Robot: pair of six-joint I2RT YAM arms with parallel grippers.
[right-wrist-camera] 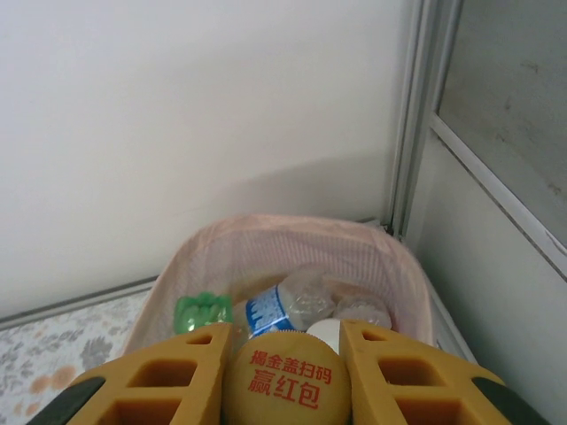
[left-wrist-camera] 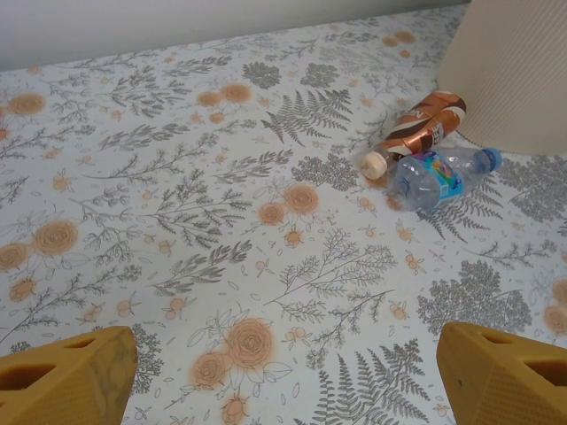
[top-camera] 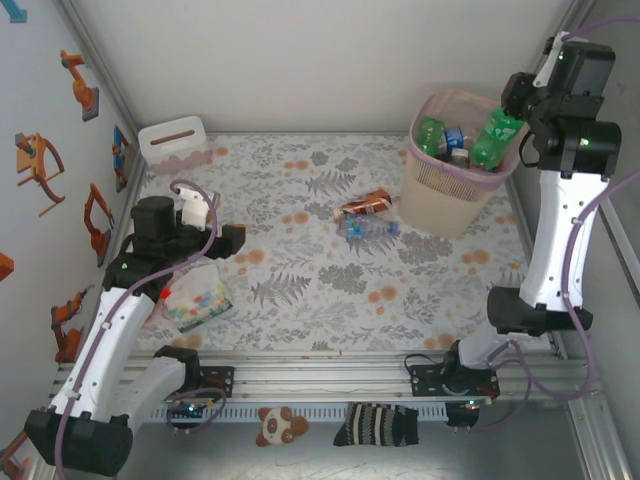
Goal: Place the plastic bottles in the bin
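The right gripper point(right-wrist-camera: 285, 376) pinches the yellow cap point(right-wrist-camera: 283, 390) of a green bottle point(top-camera: 496, 137), its body hanging tilted over the right rim of the bin point(top-camera: 440, 205), above other bottles point(right-wrist-camera: 275, 310) inside. The left gripper point(left-wrist-camera: 288, 376) hovers wide open over the bench point(left-wrist-camera: 177, 177), well short of two bottles point(left-wrist-camera: 434, 173) lying beside the bin.

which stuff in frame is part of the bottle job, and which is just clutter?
Job:
- bin
- green bottle, held in the shut right gripper
- bottles in the bin
- brown bottle and clear bottle, lying on the table beside the bin

Lying about:
- dotted packet
- white slotted box
- toy bear
- striped sock
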